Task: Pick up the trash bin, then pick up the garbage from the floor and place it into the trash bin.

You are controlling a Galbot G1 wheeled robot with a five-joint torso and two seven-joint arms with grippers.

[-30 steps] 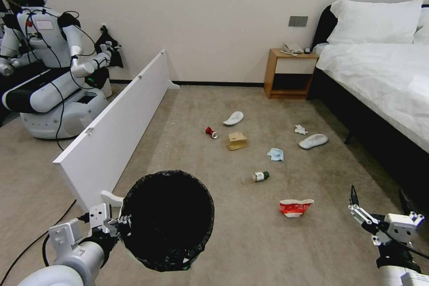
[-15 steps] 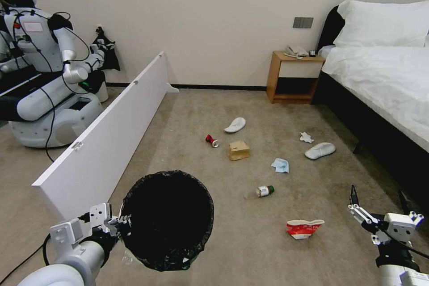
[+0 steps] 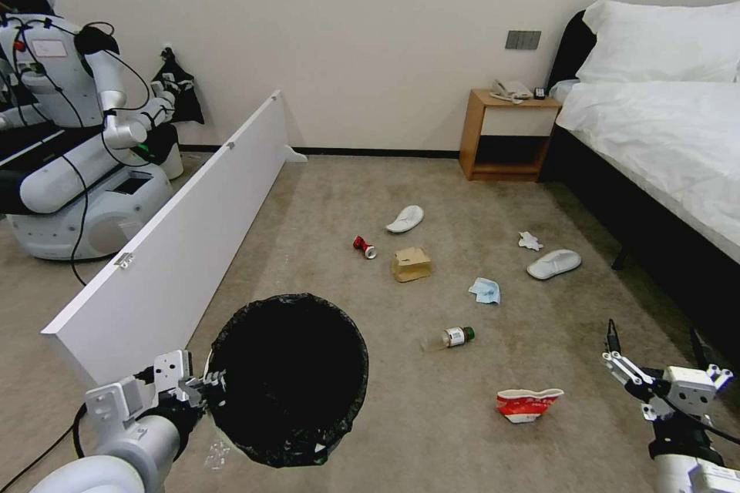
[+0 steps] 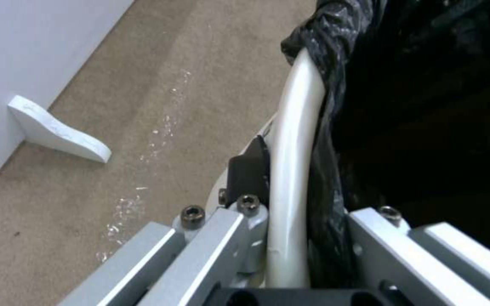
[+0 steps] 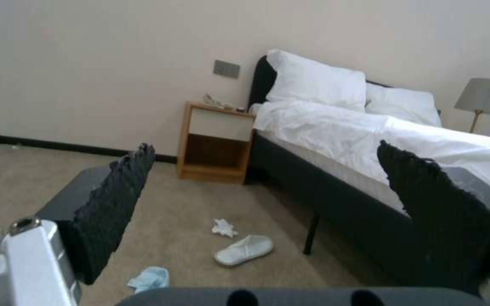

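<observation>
Head view: the trash bin [image 3: 289, 377] is held off the floor [image 3: 432, 416] by the left gripper [image 3: 202, 387], clamped on its rim; the right gripper [image 3: 651, 358] is held spread and empty to the right of the crumpled packet [image 3: 529, 404]. A rim-only hold could let the bin tilt or slip. The bin's inside is lost in black.

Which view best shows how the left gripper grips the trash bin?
The left wrist view: the left gripper has fingers on either side of the trash bin's white rim and black liner. The head view shows the whole bin held up, the grip small.
</observation>
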